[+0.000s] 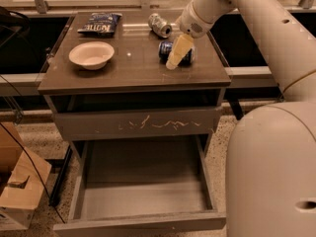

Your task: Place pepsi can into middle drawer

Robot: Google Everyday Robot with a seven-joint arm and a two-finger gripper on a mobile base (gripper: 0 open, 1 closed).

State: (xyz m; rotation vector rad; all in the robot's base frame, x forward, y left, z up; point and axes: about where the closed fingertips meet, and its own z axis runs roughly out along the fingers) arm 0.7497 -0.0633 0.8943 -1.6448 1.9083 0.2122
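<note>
The pepsi can (165, 50) lies on its side on the cabinet top (133, 73), right of centre. It is dark blue and partly hidden behind my gripper. My gripper (175, 58) reaches down from the upper right on the white arm and sits right at the can, in front of its middle. The middle drawer (143, 181) is pulled out at the bottom of the cabinet, with a bare grey floor and nothing in it.
A silvery can (160, 24) lies behind the pepsi can. A blue chip bag (98, 22) and a white bowl (91, 54) sit on the left of the top. A shut drawer front with white scratches (143, 124) is above the open drawer. A cardboard box (19, 181) stands at the left, and my white body (271, 172) at the right.
</note>
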